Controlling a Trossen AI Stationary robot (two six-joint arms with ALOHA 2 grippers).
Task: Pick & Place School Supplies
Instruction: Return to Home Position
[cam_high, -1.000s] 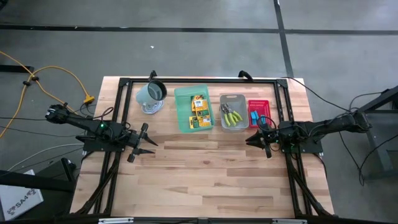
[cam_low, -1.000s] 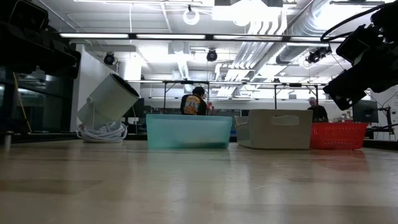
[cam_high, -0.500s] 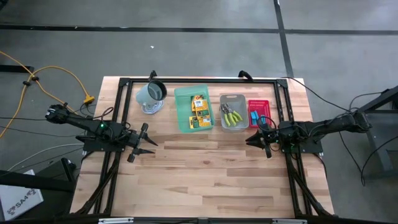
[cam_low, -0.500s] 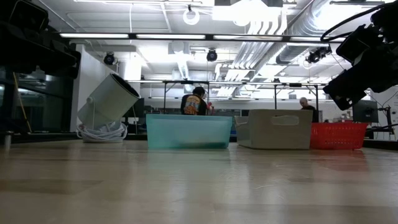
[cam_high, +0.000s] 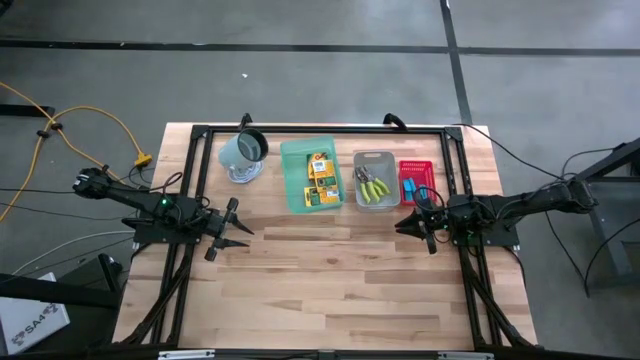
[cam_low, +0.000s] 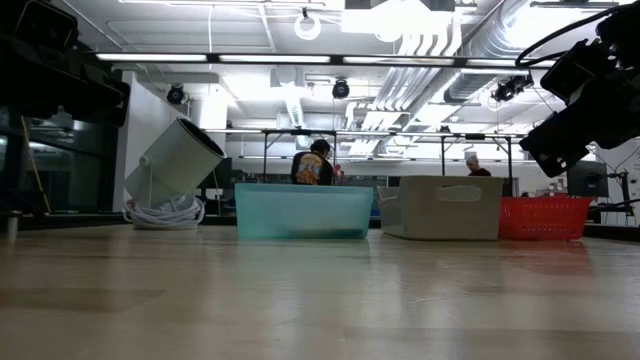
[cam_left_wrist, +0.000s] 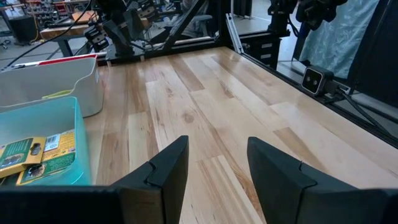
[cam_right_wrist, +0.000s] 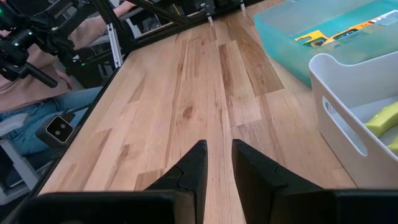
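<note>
Over the table (cam_high: 330, 290), arms level: left pincer (cam_high: 243, 230) spread, right pincer (cam_high: 402, 223) barely parted.

A lamp (cam_high: 243, 152) leans just beside the green tray (cam_high: 293, 185). On that tray's other side stand a grey tray (cam_high: 375, 155), then a red tray (cam_high: 415, 164).

low view | far person (cam_low: 474, 163) seemingly moved left, behind grey tray (cam_low: 443, 208)

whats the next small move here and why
Probably just park both arms: the boxes lie in the green tray, pliers in the grey tray, blue erasers in the red basket, and the left end effector and right end effector hover empty.
</note>
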